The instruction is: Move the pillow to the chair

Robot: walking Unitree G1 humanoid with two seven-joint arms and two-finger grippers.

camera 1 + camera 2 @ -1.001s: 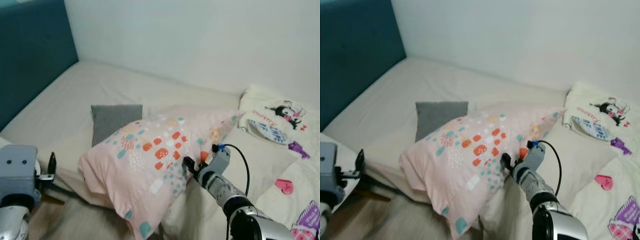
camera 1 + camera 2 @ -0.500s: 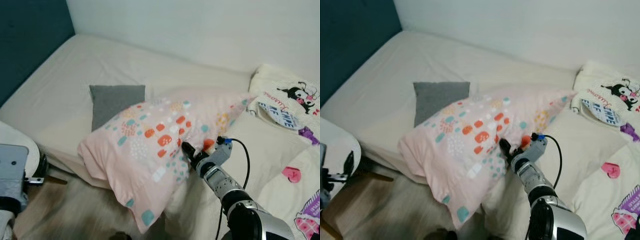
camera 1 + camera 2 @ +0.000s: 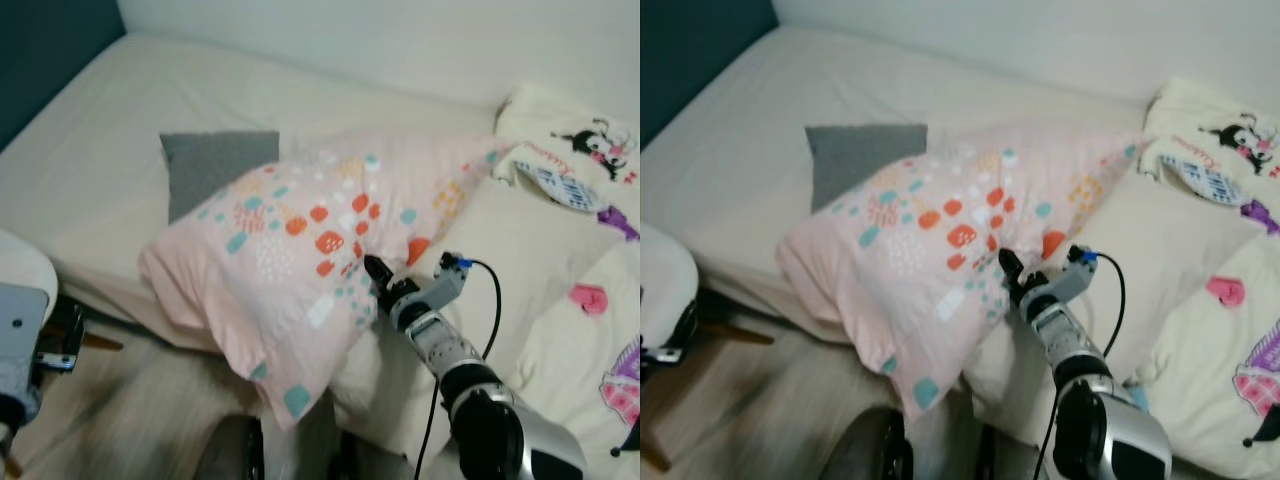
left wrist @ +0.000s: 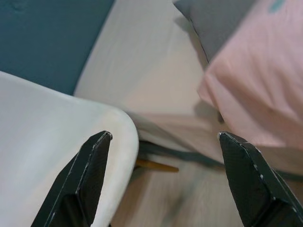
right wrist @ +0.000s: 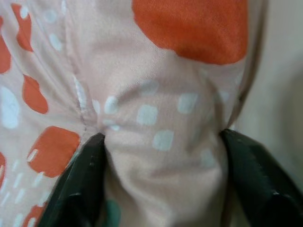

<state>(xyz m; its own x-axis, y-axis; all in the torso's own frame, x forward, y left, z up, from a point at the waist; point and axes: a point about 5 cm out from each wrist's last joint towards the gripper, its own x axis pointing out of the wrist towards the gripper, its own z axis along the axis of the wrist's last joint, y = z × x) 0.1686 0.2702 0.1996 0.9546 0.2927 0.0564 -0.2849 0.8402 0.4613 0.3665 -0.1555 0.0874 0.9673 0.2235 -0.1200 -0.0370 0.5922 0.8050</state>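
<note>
Right end effector [image 3: 372, 270] wide open around a fold of the pink spotted pillow [image 3: 300, 265], fabric bunched between its fingers [image 5: 80, 189]. Pillow hangs off the near edge of the bed [image 3: 100, 150], stretching away from the end effector to both sides. Grey cushion [image 3: 205, 170] lies flat on the bed beyond the pillow. Left end effector [image 4: 163, 182] wide open, holding nothing, white chair [image 4: 57, 146] right beside one finger, pillow edge past the other.
</note>
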